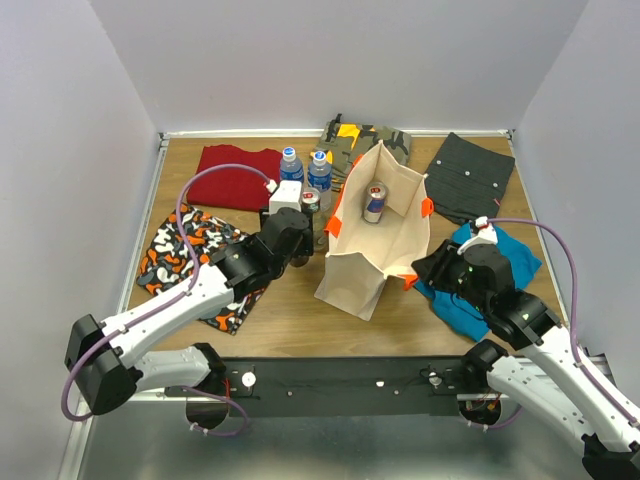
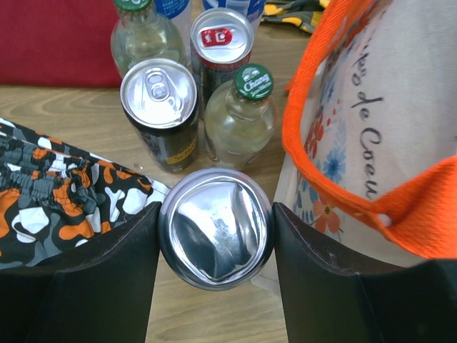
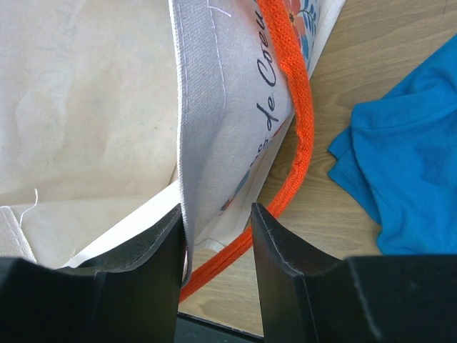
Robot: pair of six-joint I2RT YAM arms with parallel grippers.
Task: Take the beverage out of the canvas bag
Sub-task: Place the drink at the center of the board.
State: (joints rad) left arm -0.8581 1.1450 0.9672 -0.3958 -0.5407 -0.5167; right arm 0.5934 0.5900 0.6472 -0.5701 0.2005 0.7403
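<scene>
The beige canvas bag (image 1: 365, 260) with orange handles stands open mid-table. A blue and silver beverage can (image 1: 375, 203) stands inside it. My left gripper (image 1: 295, 243) is just left of the bag, raised over the table. In the left wrist view the left gripper (image 2: 216, 211) is shut on a second can (image 2: 214, 239), whose shiny concave end faces the camera. The bag's printed side (image 2: 357, 128) is right beside it. My right gripper (image 1: 425, 268) is at the bag's right rim. The right gripper (image 3: 218, 214) is open astride the bag wall (image 3: 228, 86), with fabric against the left finger only.
Beside the held can stand a black can (image 2: 158, 93), a red-topped can (image 2: 223, 39) and a green-capped glass bottle (image 2: 246, 118). Folded clothes lie around: red (image 1: 235, 175), orange-patterned (image 1: 190, 260), blue (image 1: 500, 270), dark grey (image 1: 470, 175), camouflage (image 1: 365, 140).
</scene>
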